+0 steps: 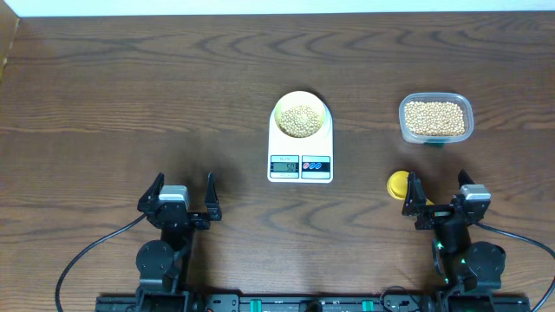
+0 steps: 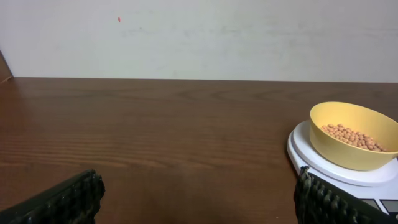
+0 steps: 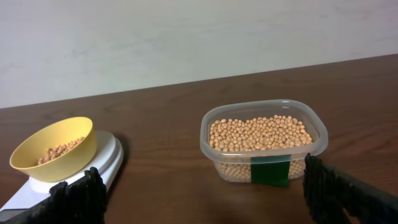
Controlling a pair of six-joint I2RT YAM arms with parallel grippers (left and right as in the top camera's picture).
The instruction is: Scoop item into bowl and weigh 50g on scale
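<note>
The pale-yellow bowl [image 1: 279, 110] [image 2: 348, 155] [image 3: 62, 163] stands on the white scale [image 1: 323, 147] [image 2: 300, 146] [image 3: 109, 155] at mid-table, with a layer of beige beans [image 1: 300, 120] [image 2: 353, 137] inside it. My left gripper [image 1: 183, 184] [image 2: 199, 196] is open and holds nothing, well above the table in front and to the left of the scale. My right gripper [image 1: 438, 182] [image 3: 202, 196] is also open and holds nothing, in front of the clear tub. The scale's display is lit but too small to read.
The clear plastic tub [image 1: 404, 119] [image 3: 236, 171], full of beans [image 1: 436, 119] [image 3: 261, 132], stands right of the scale. A bright-yellow scoop [image 1: 397, 183] lies on the table just left of my right gripper's left finger. A pale wall rises behind the table's far edge.
</note>
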